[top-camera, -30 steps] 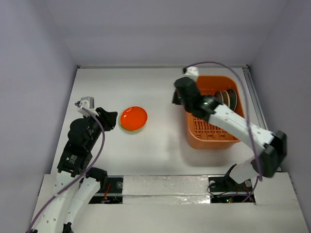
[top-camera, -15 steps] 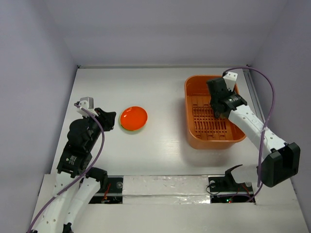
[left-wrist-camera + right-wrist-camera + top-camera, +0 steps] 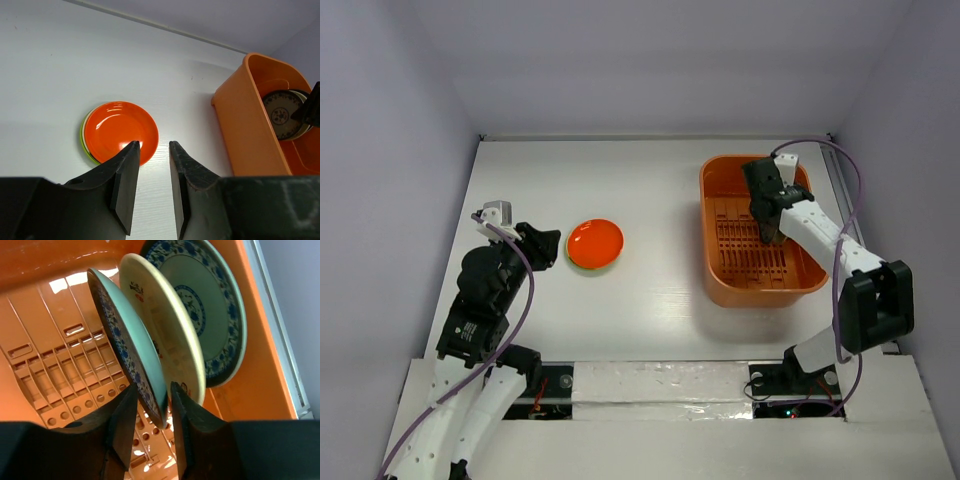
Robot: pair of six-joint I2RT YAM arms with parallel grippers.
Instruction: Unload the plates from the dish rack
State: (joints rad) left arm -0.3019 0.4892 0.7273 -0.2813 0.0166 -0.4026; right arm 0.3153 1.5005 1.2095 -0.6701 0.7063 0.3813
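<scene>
White table (image 3: 650, 190) between pale walls (image 3: 380, 100); left pincer (image 3: 152, 146) spread, right pincer (image 3: 152, 386) straddling a racked plate (image 3: 132, 335), grip unclear.

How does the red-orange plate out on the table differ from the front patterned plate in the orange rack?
The plain red-orange plate lies flat on the white table, stacked on a lime green plate. The dark-rimmed, teal-faced plate stands on edge in the orange plastic dish rack. No gripper touches the red-orange plate, while the patterned plate's rim sits between the open fingers of the right gripper. Both are small round plates.
</scene>
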